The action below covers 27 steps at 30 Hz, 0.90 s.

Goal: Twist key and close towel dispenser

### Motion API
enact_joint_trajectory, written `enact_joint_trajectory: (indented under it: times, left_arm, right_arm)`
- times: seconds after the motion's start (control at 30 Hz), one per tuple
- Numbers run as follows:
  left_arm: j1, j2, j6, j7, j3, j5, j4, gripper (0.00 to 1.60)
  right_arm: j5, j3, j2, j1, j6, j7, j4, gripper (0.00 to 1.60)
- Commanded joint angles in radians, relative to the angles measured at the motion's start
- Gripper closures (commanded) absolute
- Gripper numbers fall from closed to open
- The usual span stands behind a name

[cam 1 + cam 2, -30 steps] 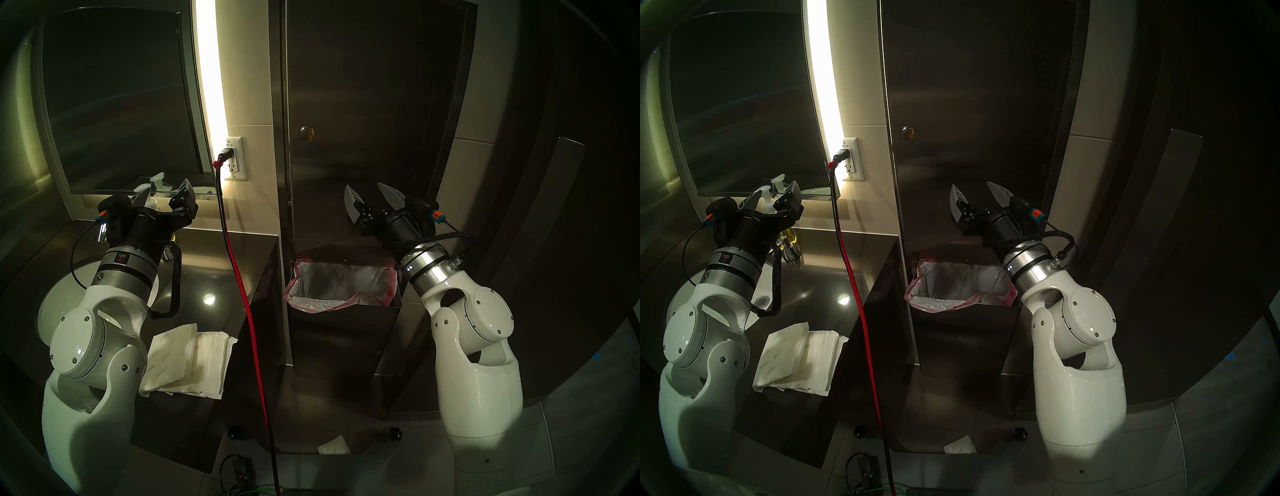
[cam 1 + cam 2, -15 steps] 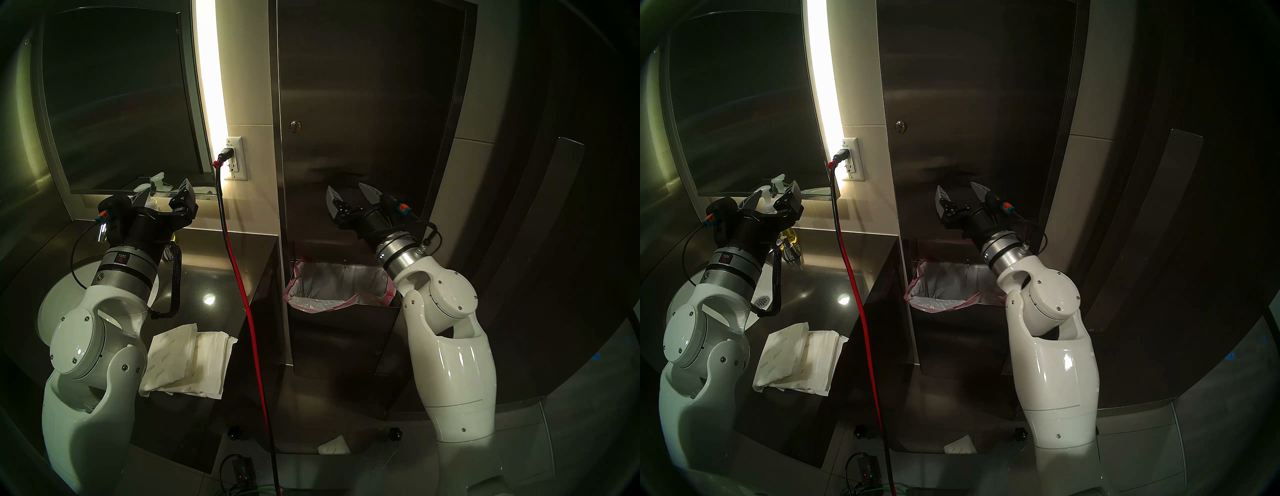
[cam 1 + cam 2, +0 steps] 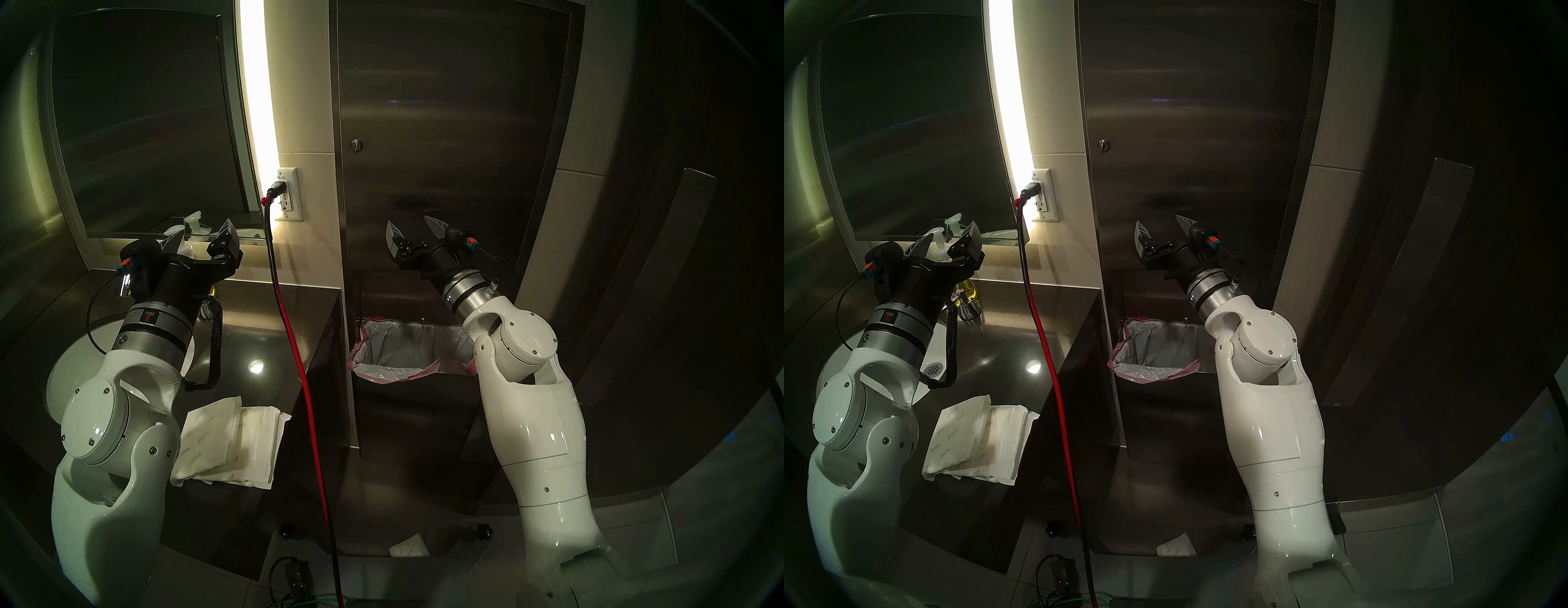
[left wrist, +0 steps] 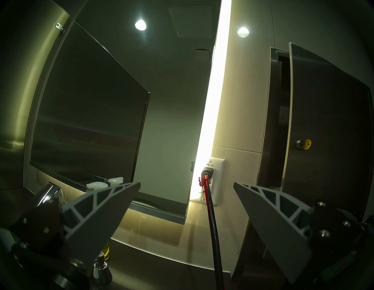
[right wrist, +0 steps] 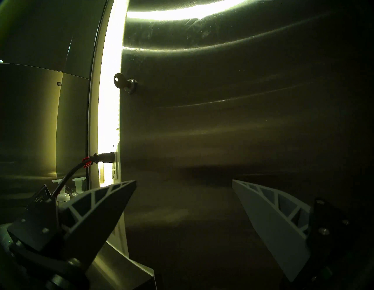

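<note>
The small brass-gold key with a round head sits in a round silver lock cylinder near the left edge of the long brushed stainless-steel door of the tall towel dispenser. The left wrist view shows a dark gap between that door's edge and the cabinet frame, so the door stands slightly ajar. The key's head sticks out from the door face; no finger touches it.

The right gripper is low on the door face, well below the lock, its two ribbed grey fingers spread wide with nothing between them. Whether the tips touch the steel cannot be told.

Below the door, a steel waste bin with a pink-edged liner stands open.

Left of the dispenser, a white wall outlet labelled "P3-10" takes a black plug on a red-and-black cable, beside a bright vertical light strip and a dark framed mirror.

The left gripper hovers over the dark counter near a white pump bottle, fingers wide apart and empty. White folded paper towels with faint print, too small to read, lie at the counter's front edge.
</note>
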<state>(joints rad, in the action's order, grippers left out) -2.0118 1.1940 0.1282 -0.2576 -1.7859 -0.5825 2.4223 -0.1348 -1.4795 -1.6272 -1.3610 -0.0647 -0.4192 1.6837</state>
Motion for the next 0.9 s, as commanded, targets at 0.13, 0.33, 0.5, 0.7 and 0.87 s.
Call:
enact_joint_trajectory:
  times: [0.13,0.33,0.5,0.7,0.87]
  left_arm:
    - [0.002,0.001,0.0,-0.001,-0.001,0.0,0.008,0.0]
    - [0.002,0.001,0.0,-0.001,-0.001,0.0,0.008,0.0]
    - [0.002,0.001,0.0,-0.001,-0.001,0.0,0.008,0.0]
    - [0.002,0.001,0.0,-0.001,-0.001,0.0,0.008,0.0]
    - [0.003,0.001,-0.001,0.0,-0.001,0.0,0.007,0.0]
  right_arm:
    - [0.028,-0.029,0.015,0.146,0.039,0.0,-0.099,0.0]
    - [0.059,-0.033,0.023,0.21,0.084,0.001,-0.219,0.0]
    - [0.075,-0.03,0.02,0.241,0.114,0.005,-0.269,0.0]
    - [0.061,-0.028,0.007,0.224,0.145,-0.007,-0.246,0.0]
    - [0.036,-0.01,0.022,0.152,0.244,-0.08,-0.133,0.0]
